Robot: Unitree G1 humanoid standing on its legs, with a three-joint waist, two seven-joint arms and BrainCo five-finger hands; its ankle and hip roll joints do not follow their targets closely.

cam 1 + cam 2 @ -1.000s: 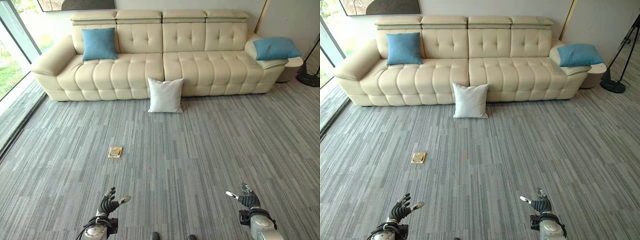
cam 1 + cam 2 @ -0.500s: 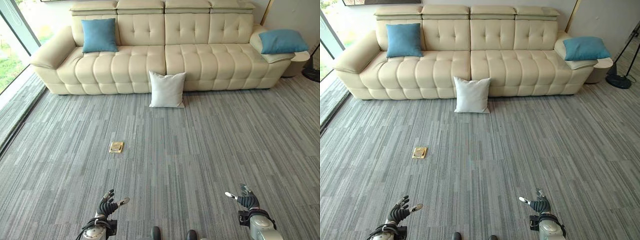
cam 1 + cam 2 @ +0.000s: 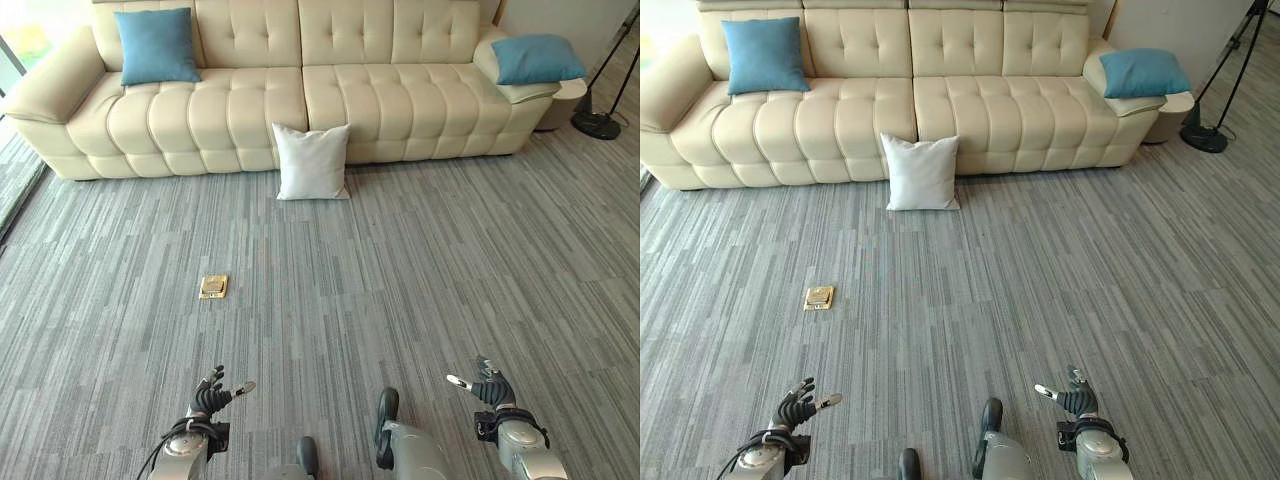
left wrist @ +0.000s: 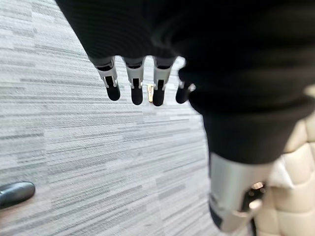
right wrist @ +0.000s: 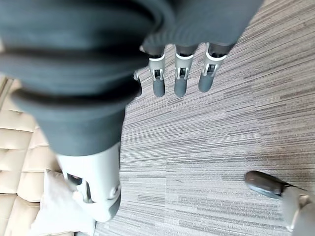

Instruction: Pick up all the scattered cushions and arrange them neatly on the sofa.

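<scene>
Left robot hand (image 3: 212, 392) and right robot hand (image 3: 487, 386): low at the near edge, fingers relaxed and spread, grasping nothing. Beyond them, bare carpet (image 3: 420, 270) with a small brass floor plate (image 3: 213, 287) to the left. Farther off, white cushion (image 3: 312, 161) on the floor, leaning against the sofa (image 3: 300, 95) front near its middle. Whole scene now larger and shifted from a second ago: camera closer, cushions unmoved, so approach under way, pickup not begun. Blue cushion (image 3: 157, 46) on the far-left seat, another blue cushion (image 3: 536, 58) on the right armrest. No legible writing or labels.
</scene>
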